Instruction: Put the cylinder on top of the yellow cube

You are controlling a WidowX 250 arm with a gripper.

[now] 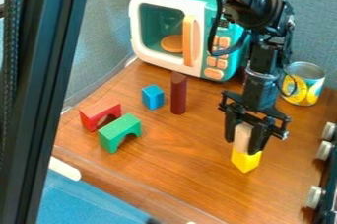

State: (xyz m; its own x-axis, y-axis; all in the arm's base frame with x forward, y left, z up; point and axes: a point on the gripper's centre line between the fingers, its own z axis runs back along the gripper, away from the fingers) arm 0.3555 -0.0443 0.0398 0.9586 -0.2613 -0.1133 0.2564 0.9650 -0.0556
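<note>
My gripper [243,143] is closed on the pale cylinder [242,136], one finger along each side, its width alone between them. The cylinder's long axis runs up and down, close to upright, its lower end pointing down at the yellow cube [245,161] directly beneath; I cannot tell whether the two touch. Farther out on the wooden table [191,159], a dark red post [178,94] stands upright near a blue cube [152,97]. Past those lie a green arch [118,131] and a red arch [99,112], side by side.
</note>
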